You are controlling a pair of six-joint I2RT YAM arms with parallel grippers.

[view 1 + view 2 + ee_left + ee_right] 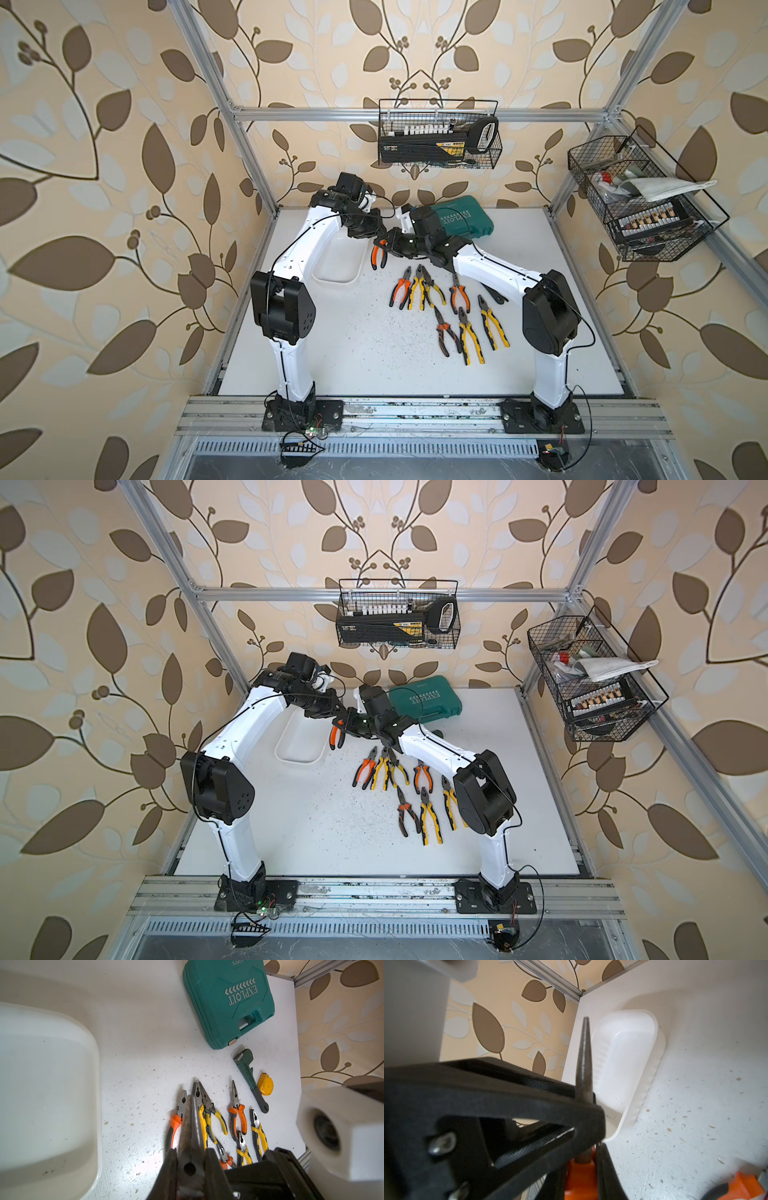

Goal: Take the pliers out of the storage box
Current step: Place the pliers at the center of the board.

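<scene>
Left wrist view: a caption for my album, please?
Left gripper holds needle-nose pliers beside the empty storage box; seven other pliers lie nearby.

Both top views look down from high in front over the whole table (332, 353), while the two wrist cameras hang close above it, facing opposite ways, sharing the storage box (41, 1084).

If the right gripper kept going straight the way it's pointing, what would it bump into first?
Probably the left gripper, which sits straight in front of the right gripper; both pinch the same orange-handled pliers. Past it lies the white storage box, though depth is hard to judge.
</scene>
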